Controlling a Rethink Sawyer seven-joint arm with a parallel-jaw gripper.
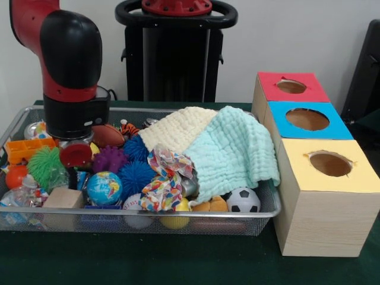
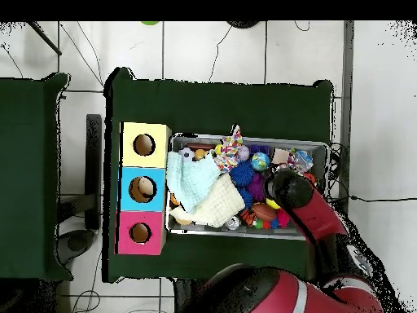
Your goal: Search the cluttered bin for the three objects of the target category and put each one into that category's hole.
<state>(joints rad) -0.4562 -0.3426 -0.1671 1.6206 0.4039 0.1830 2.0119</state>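
The wire mesh bin (image 1: 266,209) is full of toys and cloths; it also shows in the overhead view (image 2: 244,235). My gripper (image 1: 72,177) hangs low in the bin's left end in the front view, between a green spiky ball (image 1: 46,168) and a globe ball (image 1: 104,187), just above a wooden block (image 1: 62,198). In the overhead view the arm (image 2: 291,191) hides it. One clear wrinkly plastic bottle (image 1: 21,196) lies at the bin's front left corner, left of the gripper. Another clear plastic piece shows. The red-topped box's hole (image 1: 291,86) (image 2: 140,233) is empty.
A cream cloth (image 1: 178,127) and a mint cloth (image 1: 234,148) cover the bin's right half. A dotted paper wad (image 1: 163,181), blue spiky balls (image 1: 135,173), a soccer ball (image 1: 243,200) and an orange block (image 1: 24,148) lie around. Blue-topped (image 1: 307,119) and yellow-topped (image 1: 330,163) boxes stand beside the red one.
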